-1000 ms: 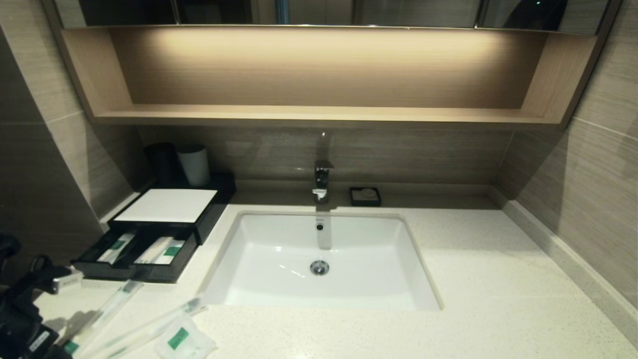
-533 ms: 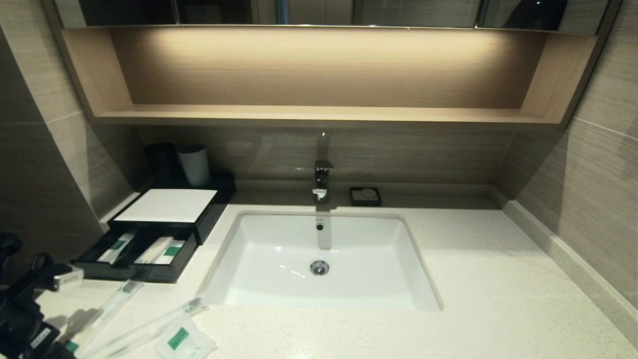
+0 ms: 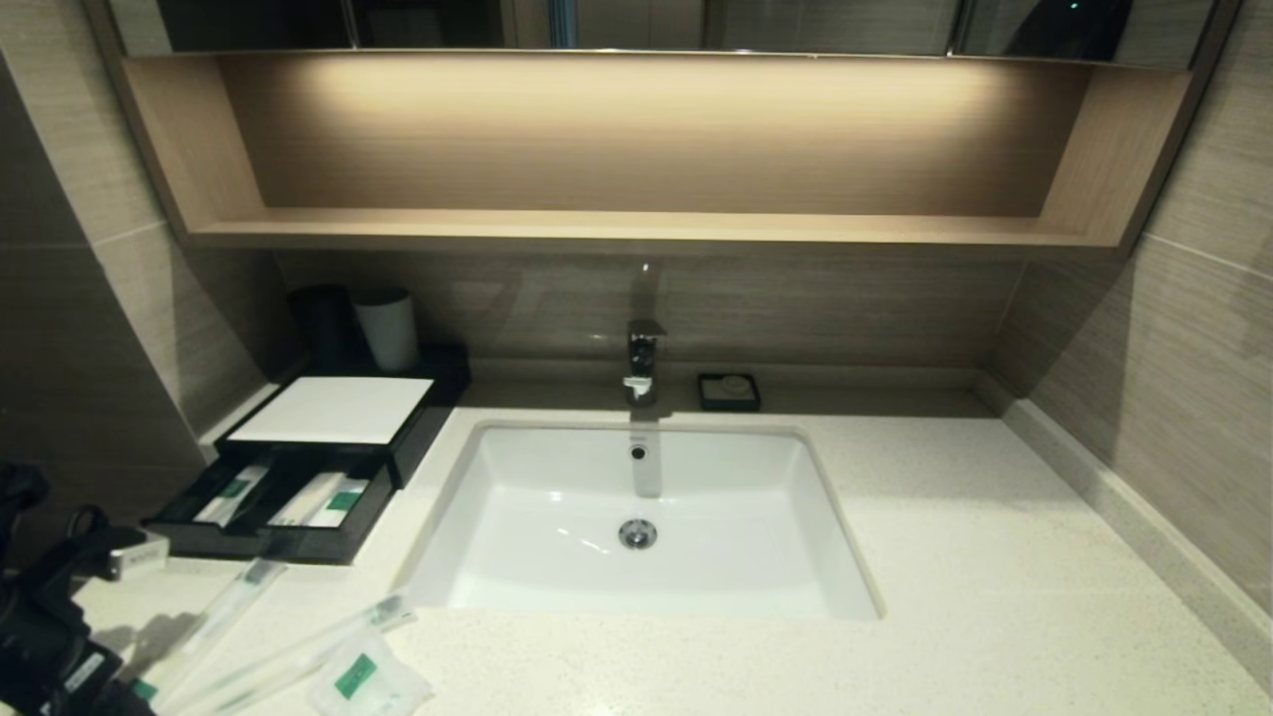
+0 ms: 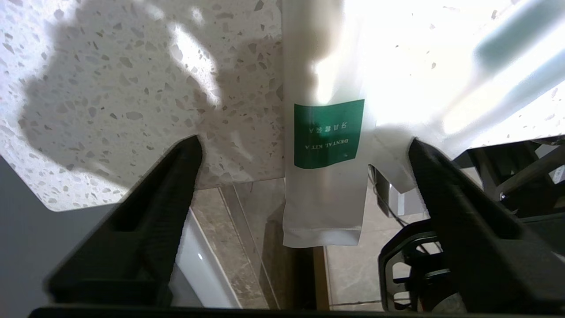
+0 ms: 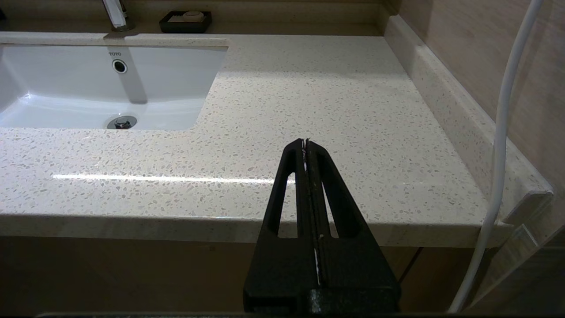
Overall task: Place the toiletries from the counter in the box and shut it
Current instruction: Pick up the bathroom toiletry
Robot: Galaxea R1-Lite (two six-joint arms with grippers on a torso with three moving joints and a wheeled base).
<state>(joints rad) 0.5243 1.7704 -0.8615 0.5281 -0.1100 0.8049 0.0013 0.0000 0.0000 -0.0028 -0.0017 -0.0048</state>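
walls: beige striped tile [image 3: 1193, 328] all round | furniture: light wooden shelf [image 3: 636, 231] recessed above the tap, glowing under a warm strip light | mirror [image 3: 636, 22] edge up top | floor: brown tile [image 4: 353, 274] below

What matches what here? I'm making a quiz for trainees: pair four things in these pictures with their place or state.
Things:
1. left pincer
2. right pincer
3. box drawer
4. square sachet

States:
A. pulled out, packets inside
B. shut, before the counter edge
C. open, astride a labelled packet
D. lying flat near the counter's front edge

Pairs: 1-C, 2-B, 3-A, 4-D
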